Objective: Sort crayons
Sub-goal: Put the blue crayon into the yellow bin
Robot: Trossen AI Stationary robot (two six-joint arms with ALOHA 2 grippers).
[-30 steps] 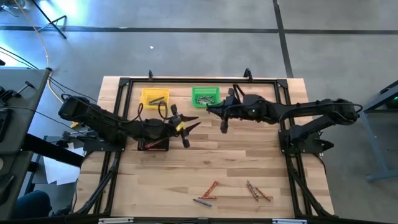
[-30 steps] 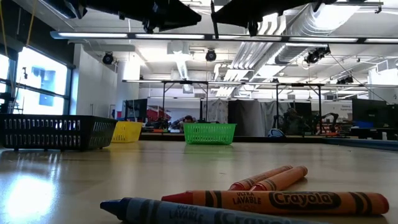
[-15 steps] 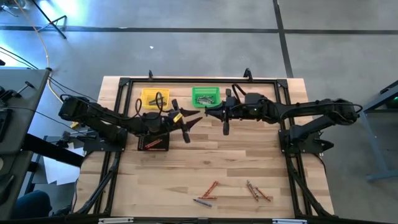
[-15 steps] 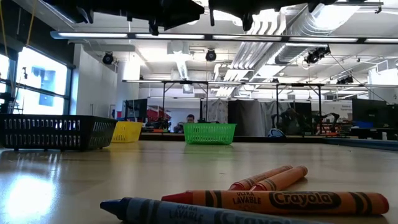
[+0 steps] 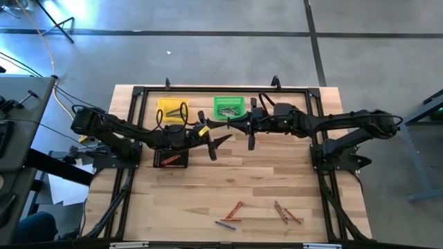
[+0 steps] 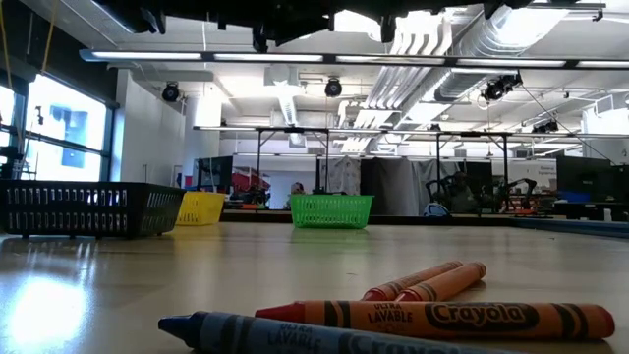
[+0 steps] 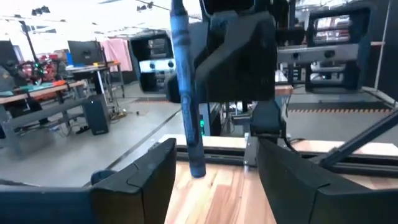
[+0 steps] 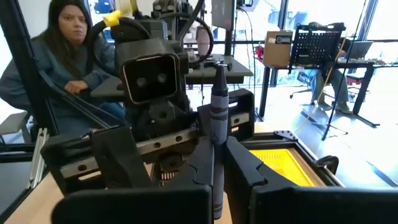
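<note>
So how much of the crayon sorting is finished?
Partly. Some crayons already lie in the green bin and black bin. In hand: the right gripper holds a grey crayon above the table, the left gripper open beside it. Left: a handful of loose crayons at the table's front edge.

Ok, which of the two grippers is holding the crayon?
The right gripper, shut on the upright bluish crayon; the left gripper facing it stands open on either side of the crayon, gripping nothing.
</note>
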